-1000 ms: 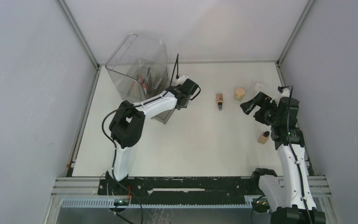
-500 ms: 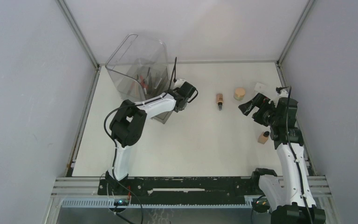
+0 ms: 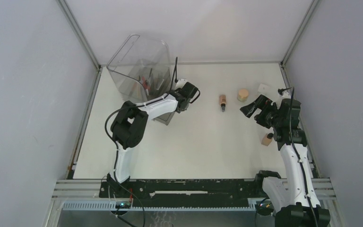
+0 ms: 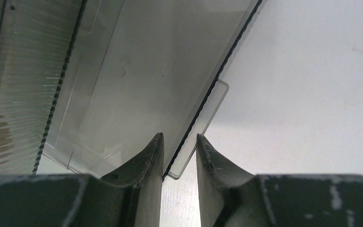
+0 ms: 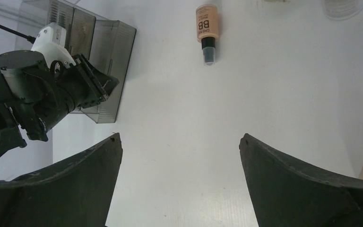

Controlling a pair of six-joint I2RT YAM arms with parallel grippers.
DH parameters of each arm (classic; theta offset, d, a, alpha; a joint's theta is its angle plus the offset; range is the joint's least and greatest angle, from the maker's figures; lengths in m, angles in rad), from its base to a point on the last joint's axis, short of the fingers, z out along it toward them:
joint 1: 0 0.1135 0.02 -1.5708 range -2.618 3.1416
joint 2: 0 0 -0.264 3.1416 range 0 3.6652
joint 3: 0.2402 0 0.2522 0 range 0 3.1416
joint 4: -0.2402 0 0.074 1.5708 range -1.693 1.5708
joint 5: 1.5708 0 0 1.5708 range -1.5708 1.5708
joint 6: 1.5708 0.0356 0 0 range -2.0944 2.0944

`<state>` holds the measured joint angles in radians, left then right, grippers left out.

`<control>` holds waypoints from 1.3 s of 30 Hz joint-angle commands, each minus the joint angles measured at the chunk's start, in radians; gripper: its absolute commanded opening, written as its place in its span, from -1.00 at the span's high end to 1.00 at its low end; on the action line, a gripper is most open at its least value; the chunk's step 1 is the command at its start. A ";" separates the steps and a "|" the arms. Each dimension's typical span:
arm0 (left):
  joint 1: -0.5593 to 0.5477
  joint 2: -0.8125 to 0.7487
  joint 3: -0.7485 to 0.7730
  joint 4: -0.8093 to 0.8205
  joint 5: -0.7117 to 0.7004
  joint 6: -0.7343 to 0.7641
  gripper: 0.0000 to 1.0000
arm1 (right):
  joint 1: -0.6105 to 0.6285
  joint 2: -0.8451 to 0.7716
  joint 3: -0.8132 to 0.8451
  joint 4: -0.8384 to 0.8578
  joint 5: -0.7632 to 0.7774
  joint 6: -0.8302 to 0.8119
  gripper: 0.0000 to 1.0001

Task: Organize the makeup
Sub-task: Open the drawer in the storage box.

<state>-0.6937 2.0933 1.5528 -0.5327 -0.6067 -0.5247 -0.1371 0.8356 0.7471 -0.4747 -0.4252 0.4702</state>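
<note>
The tan bottle (image 5: 206,27) lies on its side mid-table, just beyond my right claw (image 5: 180,137). I judge it light, rigid, smooth and apt to roll, so I'd take it across the body, not the dark cap. That claw hangs wide and empty. My left claw (image 4: 178,137) stands narrow, seemingly pinching the front lip of the clear organizer (image 3: 139,61) drawer.

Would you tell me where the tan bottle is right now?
In the top view, the tan bottle lies flat at centre, just left of the round jar.
</note>
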 commanded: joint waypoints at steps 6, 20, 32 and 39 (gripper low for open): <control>-0.042 -0.065 0.046 -0.002 0.059 -0.077 0.60 | 0.008 0.016 -0.005 0.061 -0.023 0.016 -1.00; -0.079 -0.224 0.137 -0.038 0.080 0.088 -0.30 | 0.161 0.054 0.050 -0.067 0.379 -0.015 -1.00; -0.143 -0.498 0.005 0.074 0.301 0.154 -0.57 | 0.344 0.250 0.129 -0.044 0.636 -0.134 -1.00; -0.142 -0.785 -0.221 0.130 0.250 0.206 -0.67 | 0.425 0.601 0.296 0.055 0.571 -0.201 -1.00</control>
<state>-0.8417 1.4826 1.4422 -0.4633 -0.3290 -0.3798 0.2588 1.2934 0.9466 -0.5171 0.1558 0.3416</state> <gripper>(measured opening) 0.823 1.000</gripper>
